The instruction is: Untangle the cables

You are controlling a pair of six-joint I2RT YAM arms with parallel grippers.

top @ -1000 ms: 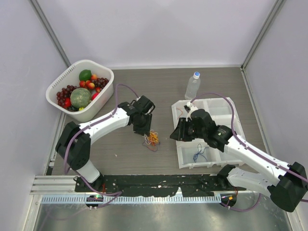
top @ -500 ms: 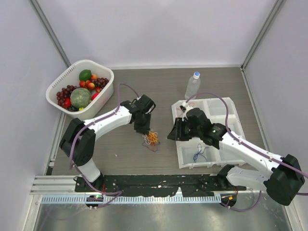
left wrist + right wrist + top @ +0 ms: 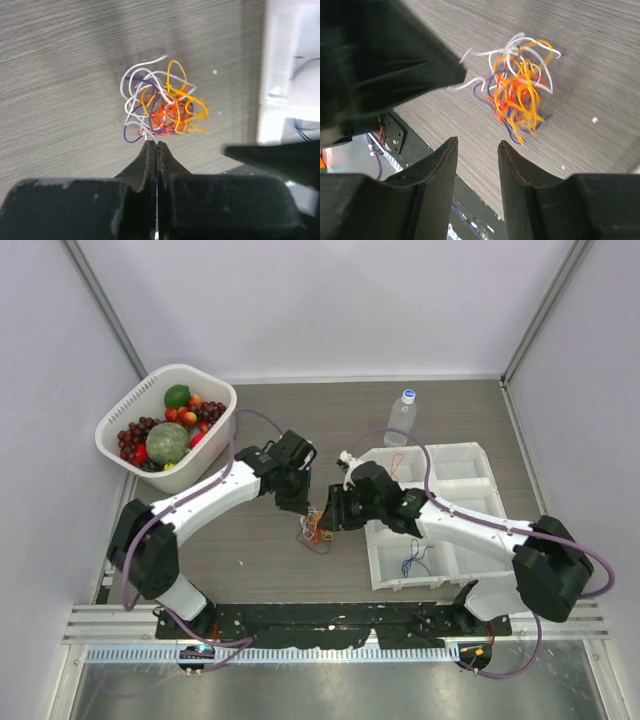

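The cables (image 3: 316, 530) lie in one small tangle of orange, red, white and purple wires on the grey table, between the two arms. My left gripper (image 3: 301, 511) stands at the tangle's left edge. In the left wrist view its jaws (image 3: 156, 144) are pressed together, with a white cable (image 3: 145, 131) running in between the tips. My right gripper (image 3: 330, 520) hovers just right of the tangle. In the right wrist view it (image 3: 477, 142) is open and empty, and the cables (image 3: 520, 95) lie beyond its tips without touching them.
A white compartment tray (image 3: 470, 455) lies at the right, with a blue cable (image 3: 413, 560) in a near compartment and a thin red one (image 3: 397, 462) farther back. A water bottle (image 3: 400, 418) stands behind the tray. A white basket (image 3: 215, 400) of fruit sits at the back left.
My right arm has swung left from over the tray to beside the tangle, its jaws a little wider. My left gripper has shut at the tangle's edge.
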